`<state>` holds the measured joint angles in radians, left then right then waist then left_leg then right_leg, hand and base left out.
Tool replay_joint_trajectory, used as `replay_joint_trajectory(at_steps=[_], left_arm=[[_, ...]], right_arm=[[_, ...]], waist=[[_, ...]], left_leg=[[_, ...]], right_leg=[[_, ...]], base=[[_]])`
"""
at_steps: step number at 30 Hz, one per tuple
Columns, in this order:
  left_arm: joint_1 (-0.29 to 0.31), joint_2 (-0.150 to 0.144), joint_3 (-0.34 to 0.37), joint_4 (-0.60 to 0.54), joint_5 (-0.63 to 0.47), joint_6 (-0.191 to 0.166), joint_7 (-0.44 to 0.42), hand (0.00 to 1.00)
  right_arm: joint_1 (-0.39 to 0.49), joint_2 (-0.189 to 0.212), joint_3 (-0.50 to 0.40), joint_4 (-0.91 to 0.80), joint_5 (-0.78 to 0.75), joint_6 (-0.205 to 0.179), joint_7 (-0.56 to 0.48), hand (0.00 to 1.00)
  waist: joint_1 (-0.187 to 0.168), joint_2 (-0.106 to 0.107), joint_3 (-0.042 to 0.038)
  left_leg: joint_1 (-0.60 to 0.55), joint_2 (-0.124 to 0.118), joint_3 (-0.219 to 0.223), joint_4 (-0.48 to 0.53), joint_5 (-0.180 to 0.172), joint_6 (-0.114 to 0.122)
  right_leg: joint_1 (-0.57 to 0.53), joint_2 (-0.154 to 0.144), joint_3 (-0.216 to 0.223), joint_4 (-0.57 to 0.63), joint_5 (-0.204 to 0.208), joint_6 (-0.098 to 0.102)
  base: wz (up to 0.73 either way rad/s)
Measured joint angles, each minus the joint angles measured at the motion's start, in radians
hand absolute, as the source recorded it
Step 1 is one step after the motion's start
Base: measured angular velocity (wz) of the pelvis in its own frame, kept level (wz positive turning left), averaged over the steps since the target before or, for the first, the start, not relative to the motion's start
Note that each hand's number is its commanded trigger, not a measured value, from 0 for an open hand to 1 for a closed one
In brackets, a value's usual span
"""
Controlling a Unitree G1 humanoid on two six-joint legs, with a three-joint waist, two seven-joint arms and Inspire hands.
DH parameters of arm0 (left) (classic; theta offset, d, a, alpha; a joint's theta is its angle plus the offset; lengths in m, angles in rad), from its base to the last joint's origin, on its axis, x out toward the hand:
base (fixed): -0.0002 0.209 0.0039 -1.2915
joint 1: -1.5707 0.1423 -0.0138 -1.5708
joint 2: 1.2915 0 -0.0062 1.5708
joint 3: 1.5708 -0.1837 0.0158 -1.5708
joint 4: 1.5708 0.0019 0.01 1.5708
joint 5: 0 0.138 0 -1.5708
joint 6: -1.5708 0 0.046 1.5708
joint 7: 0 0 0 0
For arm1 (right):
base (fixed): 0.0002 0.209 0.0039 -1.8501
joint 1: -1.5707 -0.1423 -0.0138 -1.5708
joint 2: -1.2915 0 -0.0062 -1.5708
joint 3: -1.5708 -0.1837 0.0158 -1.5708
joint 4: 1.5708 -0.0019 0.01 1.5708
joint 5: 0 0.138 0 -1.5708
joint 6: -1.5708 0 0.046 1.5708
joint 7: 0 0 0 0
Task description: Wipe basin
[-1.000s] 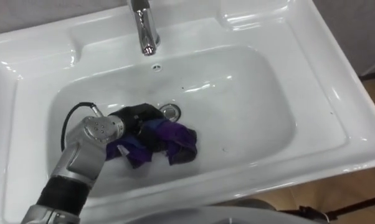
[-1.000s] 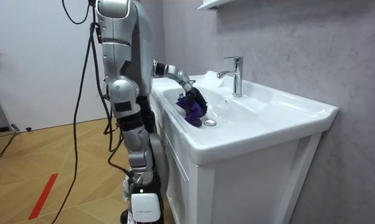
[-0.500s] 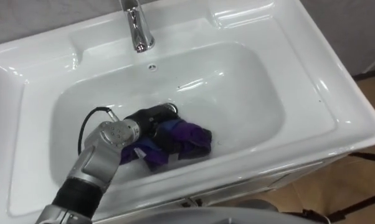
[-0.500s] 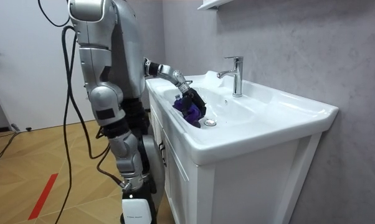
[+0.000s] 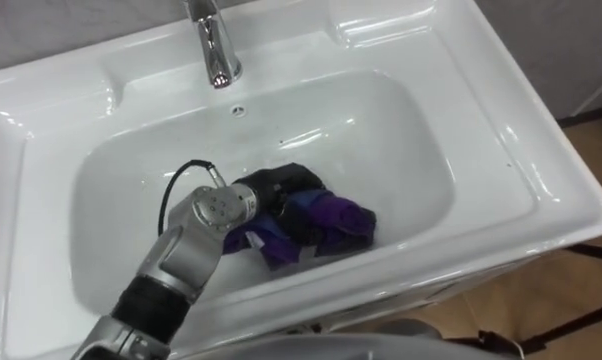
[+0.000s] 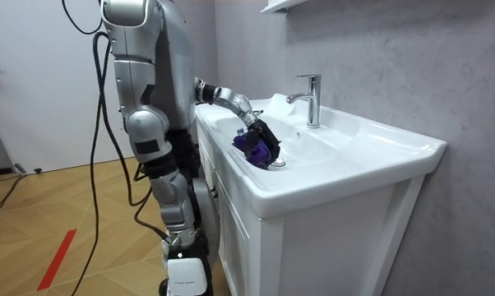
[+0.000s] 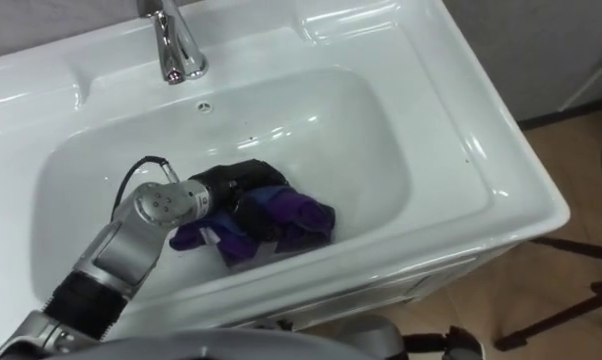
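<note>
- Your robot's left hand (image 5: 277, 188) is down in the white basin (image 5: 411, 150), low on the bowl's floor, with its arm coming in over the front rim.
- The hand's dark fingers are curled into the purple cloth (image 5: 333, 222) and grip it. You can see folds of cloth bunched between them.
- Most of the cloth lies under the hand and spills out to its right, crumpled in a heap and touching the bowl's floor. A smaller flap sticks out on the near side of the wrist.
- Beyond the hand, up the back wall of the bowl, is the small overflow hole (image 5: 238, 111). Further back on the ledge stands the chrome faucet (image 5: 213, 45), well apart from the hand.
- In the room view you find the drain (image 6: 277, 163) just beside the cloth, on the side away from the robot.
- There the robot stands upright close against the front of the white vanity cabinet (image 6: 313, 238), on the room view's left, its left arm stretched forward and down into the bowl.
</note>
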<state>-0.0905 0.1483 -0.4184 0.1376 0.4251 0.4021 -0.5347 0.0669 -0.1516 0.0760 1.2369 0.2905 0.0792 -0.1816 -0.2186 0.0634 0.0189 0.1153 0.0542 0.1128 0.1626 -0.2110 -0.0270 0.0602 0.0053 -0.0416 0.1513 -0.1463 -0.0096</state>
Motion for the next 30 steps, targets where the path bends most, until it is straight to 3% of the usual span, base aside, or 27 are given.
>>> replay_joint_trajectory(at_steps=[8, 10, 15, 20, 23, 27, 30], left_arm=[[-0.001, -0.017, 0.006, 0.051, 0.021, -0.042, 0.081, 1.0], [-0.002, -0.026, 0.022, 0.097, 0.02, -0.078, 0.13, 1.0], [-0.012, -0.041, 0.05, 0.212, 0.022, -0.154, 0.241, 1.0], [-0.038, -0.05, 0.13, 0.373, 0.022, -0.221, 0.363, 1.0], [-0.038, -0.055, 0.166, 0.457, 0.049, -0.274, 0.45, 1.0], [-0.04, -0.055, 0.226, 0.494, 0.224, -0.274, 0.538, 1.0], [-0.064, -0.05, 0.262, 0.563, 0.296, -0.246, 0.614, 1.0]], right_arm=[[0.012, 0.007, -0.012, -0.005, -0.029, 0.0, -0.012, 0.0], [0.026, 0.007, -0.011, -0.005, -0.047, 0.001, -0.012, 0.0], [0.061, 0.007, -0.012, -0.006, -0.112, 0.009, -0.037, 0.0], [0.111, 0.01, -0.022, -0.005, -0.253, 0.02, -0.055, 0.0], [0.15, 0.015, -0.052, -0.007, -0.294, 0.058, -0.056, 0.0], [0.173, 0.015, -0.101, -0.027, -0.341, 0.089, -0.044, 0.0], [0.188, 0.014, -0.142, -0.037, -0.357, 0.112, -0.031, 0.0]], waist=[[0.001, -0.008, 0.005], [0.002, -0.016, 0.0092], [0.006, -0.021, 0.009], [0.002, -0.026, 0.0035], [0.011, -0.035, -0.0034], [0.003, -0.031, -0.0125], [-0.004, -0.023, -0.016]], left_leg=[[0.005, 0.002, 0.029, -0.005, 0.0, 0.0], [0.011, 0.003, 0.046, -0.005, 0.0, 0.0], [0.031, 0.002, 0.073, -0.005, 0.0, 0.0], [0.065, 0.005, 0.099, -0.01, 0.0, 0.0], [0.084, 0.005, 0.119, -0.013, 0.0, 0.0], [0.089, 0.008, 0.135, -0.019, 0.0, 0.0], [0.092, 0.011, 0.138, -0.033, -0.001, -0.001]], right_leg=[[-0.006, 0.002, 0.015, 0.002, 0.0, 0.0], [-0.004, 0.003, 0.024, 0.004, 0.0, 0.0], [0.008, 0.007, 0.054, 0.003, -0.001, 0.001], [0.014, 0.015, 0.085, 0.013, -0.01, 0.001], [0.012, 0.017, 0.098, 0.038, -0.015, -0.001], [0.008, 0.025, 0.122, 0.037, -0.013, 0.0], [0.005, 0.03, 0.125, 0.037, -0.006, 0.001]], base=[[-0.06], [-0.1], [-0.12], [-0.18], [-0.18], [-0.18], [0.0]])
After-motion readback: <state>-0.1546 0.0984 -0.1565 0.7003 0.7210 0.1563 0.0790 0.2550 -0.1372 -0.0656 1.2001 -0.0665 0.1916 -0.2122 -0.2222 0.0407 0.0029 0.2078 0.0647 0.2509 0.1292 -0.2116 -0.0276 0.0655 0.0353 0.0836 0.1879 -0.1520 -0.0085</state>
